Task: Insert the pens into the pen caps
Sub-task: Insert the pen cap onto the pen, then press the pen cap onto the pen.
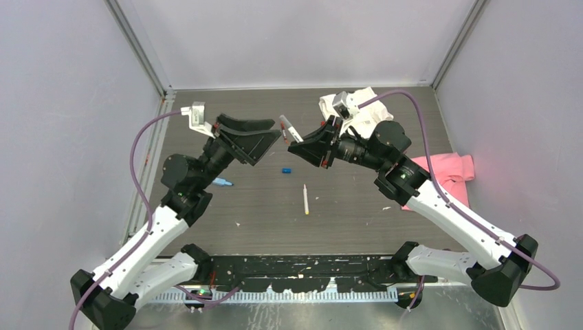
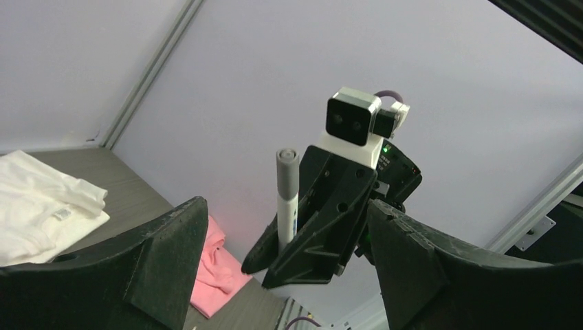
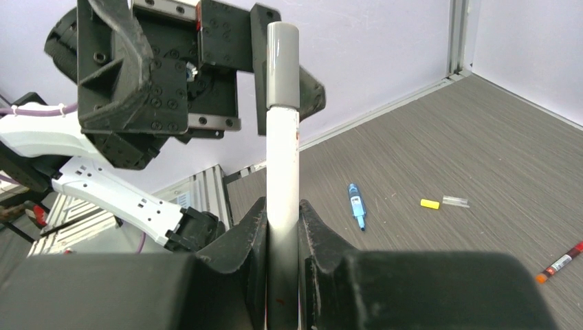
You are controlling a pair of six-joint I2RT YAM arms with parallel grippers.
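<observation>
My right gripper (image 1: 297, 142) is shut on a white pen (image 3: 282, 158) that has a grey cap (image 3: 282, 65) on its upper end. It holds the pen aslant above the table. The pen also shows in the left wrist view (image 2: 287, 206). My left gripper (image 1: 275, 133) is wide open and empty, facing the capped end from a short distance. On the table lie a blue cap (image 1: 286, 170), a white pen with a yellow tip (image 1: 305, 199), a light-blue pen (image 1: 221, 182), a yellow cap (image 3: 430, 203) and a dark red pen (image 3: 560, 262).
A white cloth (image 1: 357, 103) lies at the back right and a pink cloth (image 1: 454, 172) at the right edge under the right arm. A small clear piece (image 3: 455, 201) lies beside the yellow cap. Grey walls close in the table on three sides.
</observation>
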